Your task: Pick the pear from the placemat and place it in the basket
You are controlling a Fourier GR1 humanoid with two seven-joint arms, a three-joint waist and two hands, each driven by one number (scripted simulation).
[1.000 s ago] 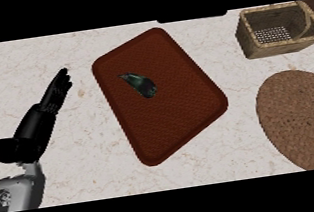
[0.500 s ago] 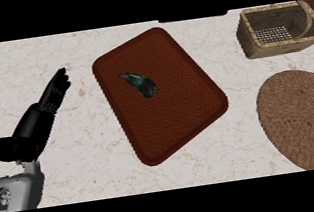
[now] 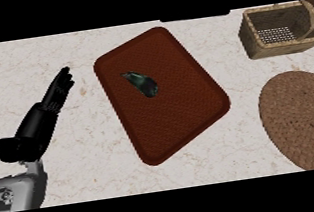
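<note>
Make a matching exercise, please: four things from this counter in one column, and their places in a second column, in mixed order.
Things:
1. pear
2. basket
3. left hand
4. round brown mat

Places:
A. far right corner of the counter
B. on the reddish-brown placemat
C. right edge, nearer than the basket
D. left of the placemat, fingers straight

Pairs: 1-B, 2-A, 3-D, 4-C
</note>
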